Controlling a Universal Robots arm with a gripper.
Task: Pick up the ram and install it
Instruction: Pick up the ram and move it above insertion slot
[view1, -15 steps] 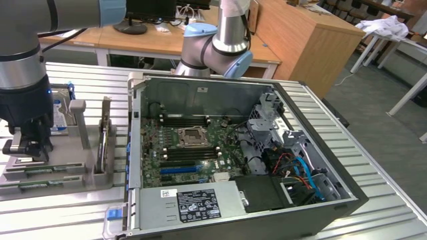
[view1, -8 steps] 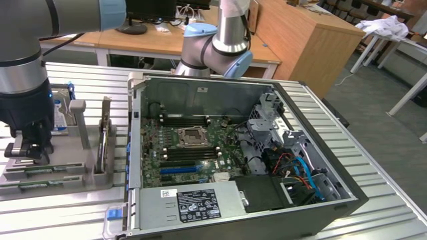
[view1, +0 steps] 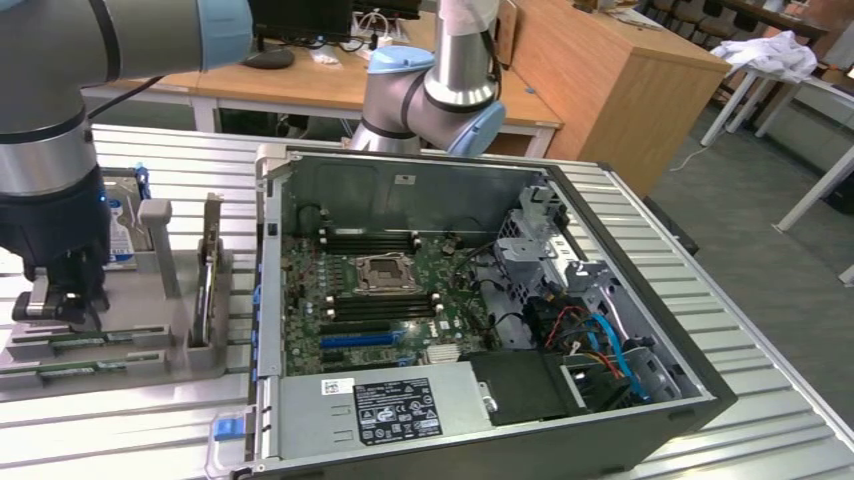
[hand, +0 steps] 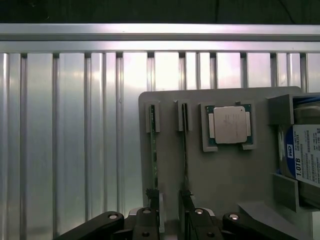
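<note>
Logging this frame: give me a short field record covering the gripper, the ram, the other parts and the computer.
arm: gripper open, low over the gray holder, holding nothing
ram: green ram stick on edge in a holder slot, not lifted; second stick in the next slot
other parts: processor and hard drive in the holder
computer case: open, to the exterior view's right of the holder

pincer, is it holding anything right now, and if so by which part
Nothing is held. The pincer stands open, low over the grey holder, and the ram sticks lie in their slots there.
</note>
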